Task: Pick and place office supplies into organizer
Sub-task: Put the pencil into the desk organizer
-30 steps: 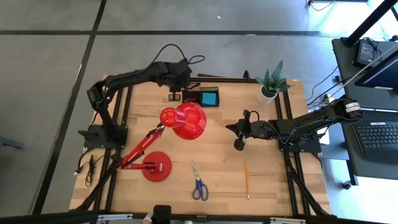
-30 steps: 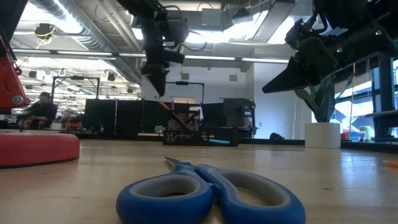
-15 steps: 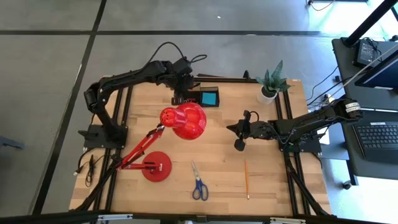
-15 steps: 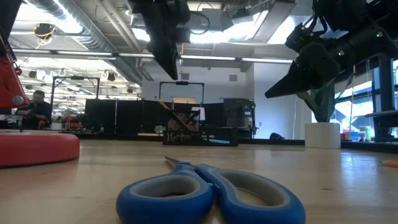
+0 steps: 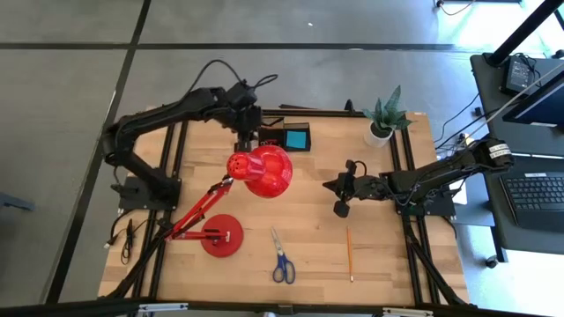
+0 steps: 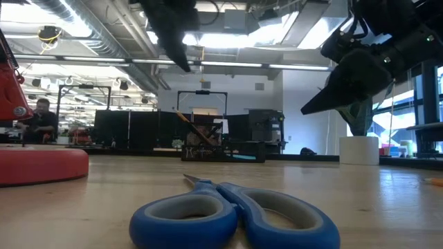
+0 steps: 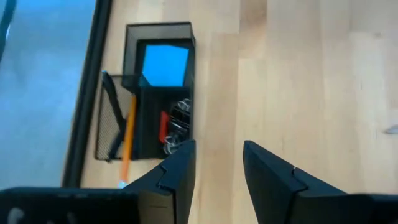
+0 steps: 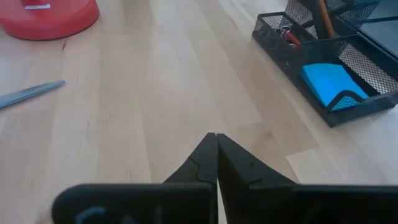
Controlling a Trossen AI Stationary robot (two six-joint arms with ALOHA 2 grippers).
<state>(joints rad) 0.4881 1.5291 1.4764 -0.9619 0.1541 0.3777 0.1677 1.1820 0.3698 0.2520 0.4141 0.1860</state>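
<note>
The black mesh organizer (image 5: 284, 137) stands at the table's far edge; in the left wrist view the organizer (image 7: 144, 106) holds a blue block (image 7: 165, 64), a pencil, a pen and clips. Blue-handled scissors (image 5: 281, 259) and a wooden pencil (image 5: 349, 254) lie flat near the table's near edge. My left gripper (image 5: 244, 139) hovers open just left of the organizer, high above the table (image 6: 181, 62), with nothing between its fingers (image 7: 217, 144). My right gripper (image 5: 339, 210) hangs shut and empty over the table's middle right (image 8: 216, 135).
A red desk lamp stands with its head (image 5: 263, 170) just near-side of my left gripper and its round base (image 5: 222, 235) left of the scissors. A potted plant (image 5: 381, 120) sits at the far right corner. Bare wood lies between my right gripper and the organizer.
My left gripper has risen steadily above the table beside the organizer, drifting a little right and then back left, while its arm has swung back toward the left edge. My right gripper has stayed shut and shifted only slightly.
</note>
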